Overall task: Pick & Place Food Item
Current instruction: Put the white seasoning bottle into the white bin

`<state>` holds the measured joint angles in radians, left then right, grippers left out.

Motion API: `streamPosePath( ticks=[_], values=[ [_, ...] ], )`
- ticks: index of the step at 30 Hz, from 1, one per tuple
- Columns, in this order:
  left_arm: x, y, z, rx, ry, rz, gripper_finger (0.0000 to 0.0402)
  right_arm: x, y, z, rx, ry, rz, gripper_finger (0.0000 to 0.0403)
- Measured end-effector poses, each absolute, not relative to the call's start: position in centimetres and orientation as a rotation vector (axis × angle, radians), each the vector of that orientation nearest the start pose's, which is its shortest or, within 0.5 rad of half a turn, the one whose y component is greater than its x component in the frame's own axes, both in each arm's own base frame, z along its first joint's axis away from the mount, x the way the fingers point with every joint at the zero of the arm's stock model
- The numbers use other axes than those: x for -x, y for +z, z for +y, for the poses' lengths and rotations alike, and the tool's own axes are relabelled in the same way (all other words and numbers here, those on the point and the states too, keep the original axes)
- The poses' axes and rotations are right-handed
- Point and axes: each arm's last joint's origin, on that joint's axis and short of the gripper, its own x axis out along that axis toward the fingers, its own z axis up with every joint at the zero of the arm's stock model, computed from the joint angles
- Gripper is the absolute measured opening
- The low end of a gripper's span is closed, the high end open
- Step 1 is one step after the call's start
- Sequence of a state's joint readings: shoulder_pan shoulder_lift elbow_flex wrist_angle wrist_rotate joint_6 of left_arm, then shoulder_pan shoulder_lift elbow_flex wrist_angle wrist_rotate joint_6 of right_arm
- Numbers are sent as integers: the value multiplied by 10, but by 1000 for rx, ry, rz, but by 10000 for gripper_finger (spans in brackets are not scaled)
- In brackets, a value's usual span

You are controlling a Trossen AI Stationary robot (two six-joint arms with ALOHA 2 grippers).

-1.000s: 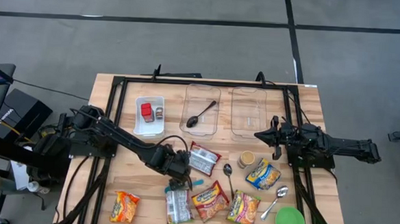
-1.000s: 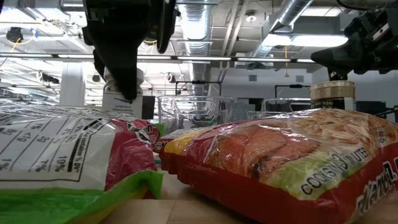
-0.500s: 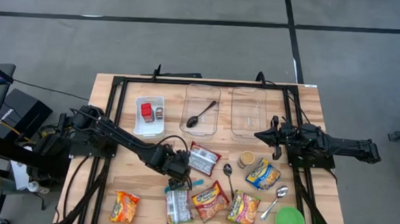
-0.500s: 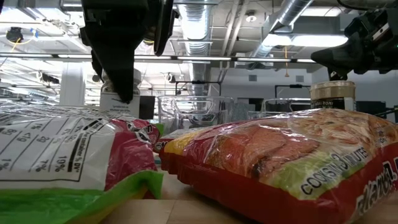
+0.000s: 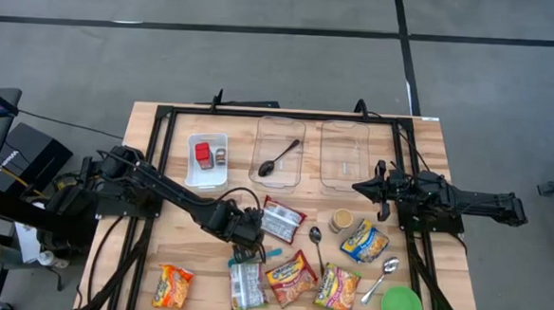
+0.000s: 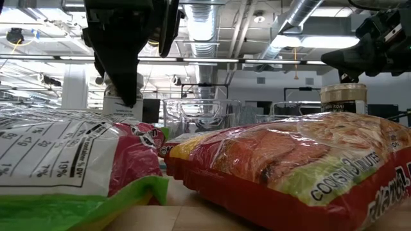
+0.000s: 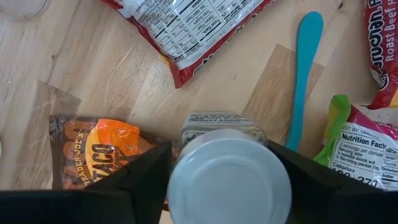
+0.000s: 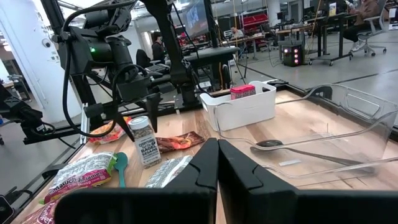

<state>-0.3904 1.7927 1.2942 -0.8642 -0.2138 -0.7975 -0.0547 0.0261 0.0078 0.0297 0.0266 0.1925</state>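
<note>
A spice jar with a pale grey lid (image 7: 230,180) and a white label (image 8: 144,144) stands upright between my left gripper's fingers. My left gripper (image 5: 249,237) is shut on it at the table's middle, among the food packets. The low view shows the jar's label (image 6: 122,108) under the gripper. An orange snack packet (image 7: 93,149) and a red packet (image 7: 186,31) lie flat on the wood beside it. My right gripper (image 5: 359,188) is shut and empty by the right clear container (image 5: 344,154). My left gripper pinches the jar between its two fingers (image 7: 146,177), which stand on opposite sides of it just under the lid (image 7: 186,186). The fingers come from above, pointing down. The jar stays upright. I cannot tell whether its base touches the table.
A white bin (image 5: 206,159) and two clear containers stand at the far side; the left one (image 5: 280,150) holds a spoon. Several noodle packets (image 5: 291,277), a brown jar (image 5: 341,220), a teal spatula (image 7: 301,74), spoons and a green bowl (image 5: 401,307) lie toward the near edge.
My left gripper has stayed in place with the jar still in its hold. My right arm has kept still.
</note>
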Motion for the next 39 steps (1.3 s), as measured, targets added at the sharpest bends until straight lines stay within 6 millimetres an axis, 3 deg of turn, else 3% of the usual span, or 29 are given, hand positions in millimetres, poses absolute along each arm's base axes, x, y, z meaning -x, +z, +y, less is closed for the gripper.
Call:
streamPosePath(
  ticks=[6,14,23,29,39],
  values=[
    [-319,203,-124,276,367,1251,194,-99,167,-6,-193,-80,-19,0],
    [-319,203,-124,273,370,1248,223,-99,167,-6,-192,-80,-19,0],
    [-318,203,-125,274,368,1247,194,-99,167,-6,-192,-80,-19,0],
    [-318,203,-125,274,368,1248,224,-99,167,-6,-192,-80,-19,0],
    [-318,203,-125,284,366,1252,193,-99,167,-6,-192,-80,-19,0]
  ],
)
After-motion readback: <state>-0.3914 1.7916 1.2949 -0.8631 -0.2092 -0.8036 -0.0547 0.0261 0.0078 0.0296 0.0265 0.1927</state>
